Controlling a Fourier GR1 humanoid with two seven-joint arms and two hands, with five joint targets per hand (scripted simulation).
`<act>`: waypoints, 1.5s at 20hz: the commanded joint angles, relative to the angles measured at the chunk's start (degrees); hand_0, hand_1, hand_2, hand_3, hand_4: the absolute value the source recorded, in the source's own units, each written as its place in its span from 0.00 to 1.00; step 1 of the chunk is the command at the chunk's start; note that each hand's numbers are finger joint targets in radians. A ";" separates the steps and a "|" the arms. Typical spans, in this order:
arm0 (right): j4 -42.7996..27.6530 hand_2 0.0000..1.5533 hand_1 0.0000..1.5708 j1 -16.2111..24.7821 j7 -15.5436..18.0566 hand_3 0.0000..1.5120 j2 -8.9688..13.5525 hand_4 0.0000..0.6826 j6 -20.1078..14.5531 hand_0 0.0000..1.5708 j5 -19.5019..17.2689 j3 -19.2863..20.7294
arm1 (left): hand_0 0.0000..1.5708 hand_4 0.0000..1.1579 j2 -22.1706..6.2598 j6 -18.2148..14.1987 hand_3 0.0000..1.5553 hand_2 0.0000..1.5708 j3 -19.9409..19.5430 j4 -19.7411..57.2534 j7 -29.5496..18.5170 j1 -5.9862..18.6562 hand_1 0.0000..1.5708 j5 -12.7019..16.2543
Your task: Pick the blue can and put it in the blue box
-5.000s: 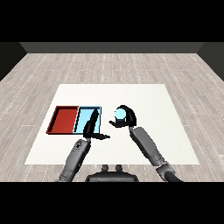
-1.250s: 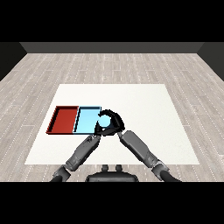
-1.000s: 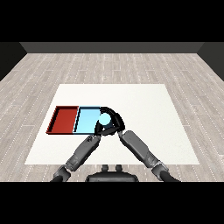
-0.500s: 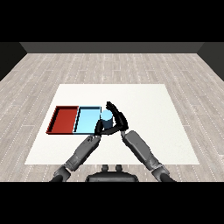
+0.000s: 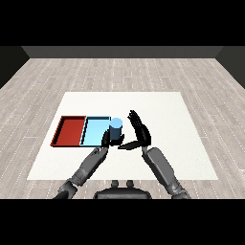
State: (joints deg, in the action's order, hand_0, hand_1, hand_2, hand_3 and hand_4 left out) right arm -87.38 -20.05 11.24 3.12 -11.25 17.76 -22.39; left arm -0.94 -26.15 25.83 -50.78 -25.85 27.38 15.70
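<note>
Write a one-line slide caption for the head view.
Blue can held in left hand, right hand open beside it.

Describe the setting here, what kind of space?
Likely a bare test room: a white table on grey plank flooring with dark walls behind. On or over the table are only a red tray, a light blue tray and a blue can.

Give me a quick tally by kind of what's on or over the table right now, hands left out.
Blue can: 1
Trays: 2, the red tray and the light blue tray
Total: 3
</note>
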 commanded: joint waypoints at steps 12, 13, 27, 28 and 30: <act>-14.07 0.00 0.00 17.35 4.70 0.00 7.82 0.00 4.80 0.00 5.25 13.50 | 1.00 0.98 -9.27 4.11 0.97 1.00 -9.38 4.93 6.13 4.63 1.00 -2.94; -13.11 0.00 0.00 13.77 1.83 0.00 8.83 0.00 4.73 0.00 6.42 16.30 | 1.00 0.99 -6.74 -0.32 0.96 1.00 -8.78 3.79 6.58 3.49 1.00 -4.82; -8.51 0.00 0.00 14.93 3.95 0.00 7.09 0.00 5.42 0.00 5.33 17.39 | 1.00 0.89 -15.87 3.71 0.93 1.00 -16.57 35.62 15.24 17.64 1.00 -6.81; -7.72 0.00 0.00 14.57 3.09 0.00 7.96 0.00 6.60 0.00 6.86 18.76 | 1.00 0.86 -15.85 3.76 0.90 0.99 -16.30 36.51 17.31 17.53 1.00 -7.12; -5.36 0.00 0.00 12.78 4.14 0.00 4.07 0.00 3.21 0.00 4.56 16.67 | 1.00 0.83 -14.34 1.97 0.91 0.98 -16.42 40.05 18.76 19.05 1.00 -7.80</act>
State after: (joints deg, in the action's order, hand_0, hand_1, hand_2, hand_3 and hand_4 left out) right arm -95.98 -5.14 15.24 10.00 -5.87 23.23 -5.14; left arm -15.68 -22.68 9.28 -17.40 -10.87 42.68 9.71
